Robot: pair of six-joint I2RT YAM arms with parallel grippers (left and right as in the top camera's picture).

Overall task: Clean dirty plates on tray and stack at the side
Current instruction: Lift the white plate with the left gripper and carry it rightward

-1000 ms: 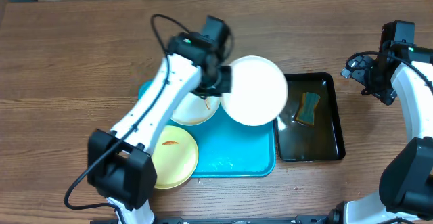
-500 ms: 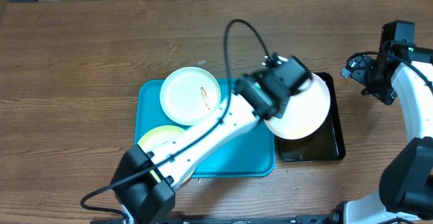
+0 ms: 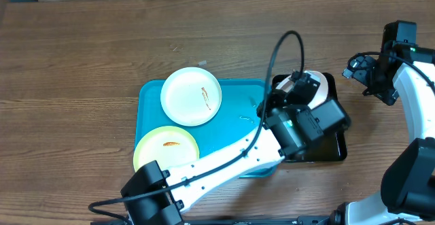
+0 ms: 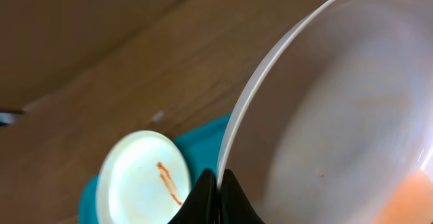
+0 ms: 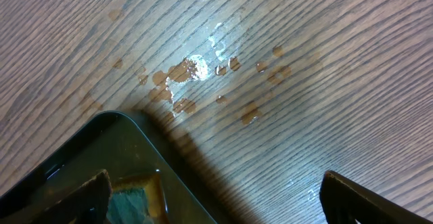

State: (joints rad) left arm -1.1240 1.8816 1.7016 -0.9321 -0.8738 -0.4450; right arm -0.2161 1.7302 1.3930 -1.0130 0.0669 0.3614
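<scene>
Progress looks early: left claw [image 4: 218,183] pinches a white plate [image 4: 325,116] over the basin [image 3: 336,147]; smeared plate [image 3: 192,96] and yellow plate [image 3: 166,150] wait on the tray [image 3: 231,150]; right claw [image 5: 216,197] gapes.

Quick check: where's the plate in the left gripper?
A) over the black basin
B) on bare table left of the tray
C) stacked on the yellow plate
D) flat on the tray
A: the left gripper is pinched on the rim of the white plate, and the overhead view shows that plate over the basin, off the tray.
</scene>
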